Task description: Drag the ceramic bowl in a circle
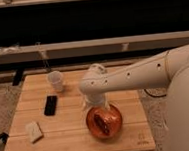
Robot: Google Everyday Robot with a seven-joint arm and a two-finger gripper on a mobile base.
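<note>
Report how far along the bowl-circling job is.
Done: the gripper is at the ceramic bowl, over its far side, near the wooden table's front right. In hand: hovering above the bowl; jaws open, no grip visible. Left: apparently the whole circular drag, since nothing here shows any of the circle traced.

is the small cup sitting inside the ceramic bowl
No, the cup stands apart, behind and left of the ceramic bowl, which has the end effector over it.
</note>
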